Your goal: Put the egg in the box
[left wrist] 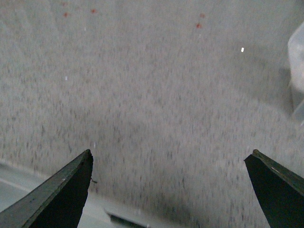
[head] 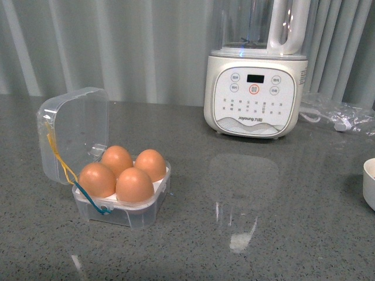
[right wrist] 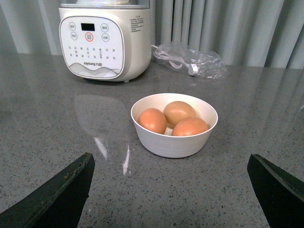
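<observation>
Grey speckled countertop [left wrist: 152, 95] under the left gripper [left wrist: 170, 156], prongs spread wide, gripping nothing. Likewise spread and empty, the right gripper [right wrist: 170, 161]; beyond it, mid-frame, white bowl [right wrist: 173, 145] of three brown eggs [right wrist: 152, 120], a mere sliver at right edge in front view. Lower left there: clear egg box [head: 135, 213], lid up, four eggs [head: 134, 185] seated. Farther back, Joyoung blender [head: 255, 93].

From my remote seat, the only wording I can read is the brand "Joyoung", printed low on the front of the cream blender [head: 255, 96]; its button captions and side label are too small to make out.
</observation>
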Controlling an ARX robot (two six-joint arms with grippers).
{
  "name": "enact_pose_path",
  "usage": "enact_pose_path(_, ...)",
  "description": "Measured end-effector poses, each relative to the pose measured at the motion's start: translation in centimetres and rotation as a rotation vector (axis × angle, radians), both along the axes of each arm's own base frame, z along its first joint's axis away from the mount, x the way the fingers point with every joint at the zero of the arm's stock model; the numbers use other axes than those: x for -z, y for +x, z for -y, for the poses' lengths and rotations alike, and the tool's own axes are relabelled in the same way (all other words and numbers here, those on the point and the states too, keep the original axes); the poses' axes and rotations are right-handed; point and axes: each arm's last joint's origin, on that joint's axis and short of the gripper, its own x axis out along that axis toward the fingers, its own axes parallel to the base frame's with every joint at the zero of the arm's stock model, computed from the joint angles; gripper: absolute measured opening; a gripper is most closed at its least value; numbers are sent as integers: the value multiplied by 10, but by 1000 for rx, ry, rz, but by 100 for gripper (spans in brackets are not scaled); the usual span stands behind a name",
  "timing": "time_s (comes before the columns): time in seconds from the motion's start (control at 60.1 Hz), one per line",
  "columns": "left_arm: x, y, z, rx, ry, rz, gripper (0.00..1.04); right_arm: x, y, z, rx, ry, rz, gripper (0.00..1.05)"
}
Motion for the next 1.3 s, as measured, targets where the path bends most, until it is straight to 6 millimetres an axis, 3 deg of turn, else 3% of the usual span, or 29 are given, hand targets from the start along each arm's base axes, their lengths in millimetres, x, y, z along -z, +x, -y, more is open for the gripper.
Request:
enact_pose_path(0.25,-35,59,-26,126,-10,81,98,0,0,0,0,0,0,98)
enact_pose_path(0.433,-40,103,-42,206,13,50,98,0,0,0,0,0,0,98)
enact_pose_path(0.782,-48,142,-58,287,8,46,98,0,0,0,0,0,0,98)
enact_pose_path(0.932,-56,151,-53,321,11,64,98,0,0,0,0,0,0,98)
enact_pose_path(1.298,-56,163,-8,462,4,75,98,0,0,0,0,0,0,98)
